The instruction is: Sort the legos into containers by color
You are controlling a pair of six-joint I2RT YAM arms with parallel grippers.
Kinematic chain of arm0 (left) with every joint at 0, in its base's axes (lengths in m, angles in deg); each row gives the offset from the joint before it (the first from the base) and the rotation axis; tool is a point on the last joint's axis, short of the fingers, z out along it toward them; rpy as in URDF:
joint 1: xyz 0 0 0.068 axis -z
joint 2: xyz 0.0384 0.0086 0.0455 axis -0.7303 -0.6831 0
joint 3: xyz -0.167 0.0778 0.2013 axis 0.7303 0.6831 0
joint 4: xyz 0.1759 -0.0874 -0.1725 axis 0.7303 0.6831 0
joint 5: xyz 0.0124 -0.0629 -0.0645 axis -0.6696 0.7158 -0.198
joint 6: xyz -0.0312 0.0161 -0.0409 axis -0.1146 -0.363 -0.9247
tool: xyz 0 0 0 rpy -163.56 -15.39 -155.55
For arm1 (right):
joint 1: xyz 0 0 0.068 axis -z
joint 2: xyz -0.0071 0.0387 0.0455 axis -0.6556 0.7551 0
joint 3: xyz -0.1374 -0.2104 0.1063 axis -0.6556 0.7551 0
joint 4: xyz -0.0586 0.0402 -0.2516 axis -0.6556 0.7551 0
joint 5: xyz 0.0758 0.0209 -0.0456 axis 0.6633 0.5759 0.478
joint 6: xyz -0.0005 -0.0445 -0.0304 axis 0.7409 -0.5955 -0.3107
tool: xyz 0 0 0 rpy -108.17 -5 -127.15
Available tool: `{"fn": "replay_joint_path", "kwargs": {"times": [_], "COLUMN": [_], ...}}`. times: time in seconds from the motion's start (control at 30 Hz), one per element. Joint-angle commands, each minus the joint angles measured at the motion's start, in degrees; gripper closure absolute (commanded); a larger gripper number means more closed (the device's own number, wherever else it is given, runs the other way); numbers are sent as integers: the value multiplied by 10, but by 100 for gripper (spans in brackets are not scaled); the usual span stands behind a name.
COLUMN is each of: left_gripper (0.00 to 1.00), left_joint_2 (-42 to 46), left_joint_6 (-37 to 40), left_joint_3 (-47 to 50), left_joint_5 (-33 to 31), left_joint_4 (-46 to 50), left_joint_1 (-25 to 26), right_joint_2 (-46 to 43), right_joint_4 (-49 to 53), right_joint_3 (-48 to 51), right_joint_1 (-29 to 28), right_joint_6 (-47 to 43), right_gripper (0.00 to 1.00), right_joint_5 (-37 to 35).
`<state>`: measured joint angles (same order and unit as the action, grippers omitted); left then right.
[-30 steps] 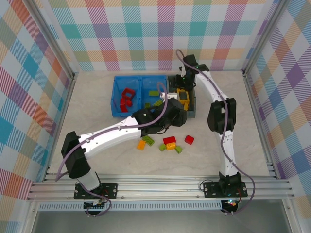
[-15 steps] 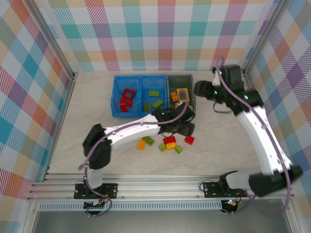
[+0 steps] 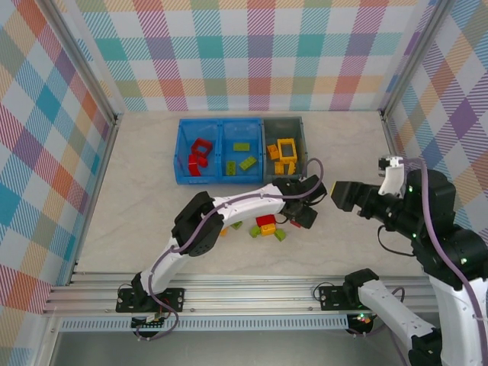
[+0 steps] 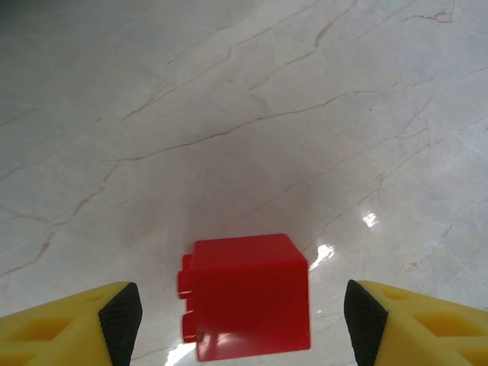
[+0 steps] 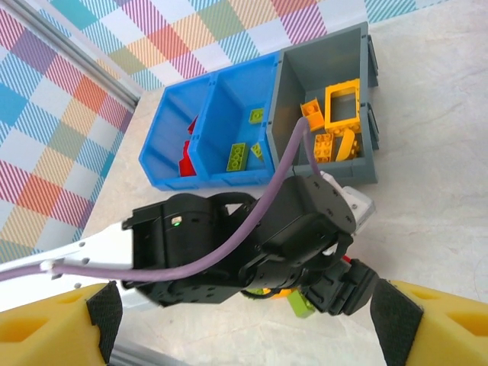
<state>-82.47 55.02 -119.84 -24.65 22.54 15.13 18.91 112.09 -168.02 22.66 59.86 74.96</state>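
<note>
A red lego (image 4: 248,293) lies on the marble table between the open fingers of my left gripper (image 4: 242,324), with a gap on each side. From above, the left gripper (image 3: 303,213) hangs at the right end of the loose pile: a red lego (image 3: 265,221), a yellow one (image 3: 268,230) and green ones (image 3: 280,235). My right gripper (image 3: 335,197) floats high to the right of the pile, open and empty (image 5: 250,320). The blue container (image 3: 181,152) holds red legos (image 3: 198,152) on the left and green ones (image 3: 242,156) on the right. The grey container (image 3: 301,149) holds yellow legos (image 3: 284,152).
The left arm (image 3: 229,206) stretches across the table in front of the blue container and covers part of the pile. In the right wrist view the left wrist (image 5: 252,244) sits above and between the open fingers. Checked walls enclose the table on three sides.
The right arm has pulled back from the grey container to the right and up, and its jaws have opened wider. The left gripper has moved right along the pile to the red lego.
</note>
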Motion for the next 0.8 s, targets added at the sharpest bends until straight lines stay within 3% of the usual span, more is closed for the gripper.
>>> {"fn": "replay_joint_path", "kwargs": {"times": [0.0, 0.2, 0.43, 0.6, 0.7, 0.77], "left_gripper": [27, 34, 56, 60, 61, 60], "left_joint_2": [-19, -40, -29, 75, 170, 234], "left_joint_6": [-13, -13, -8, -23, -38, -43], "left_joint_3": [-23, -24, -21, 44, 111, 162], "left_joint_5": [5, -17, -28, -63, -66, -74], "left_joint_4": [25, 20, -6, -27, -32, -25], "left_joint_1": [9, 10, 10, 6, -20, -49], "right_joint_2": [-4, -10, -7, -1, 24, 45], "right_joint_4": [50, 32, 24, -1, -23, -41], "right_joint_3": [-5, 22, 34, 55, 69, 83], "right_joint_1": [-1, -1, -2, -1, -2, -17], "right_joint_6": [-2, 5, 2, -29, -56, -68], "right_gripper": [14, 16, 18, 21, 27, 28], "right_joint_5": [9, 20, 29, 77, 134, 135]}}
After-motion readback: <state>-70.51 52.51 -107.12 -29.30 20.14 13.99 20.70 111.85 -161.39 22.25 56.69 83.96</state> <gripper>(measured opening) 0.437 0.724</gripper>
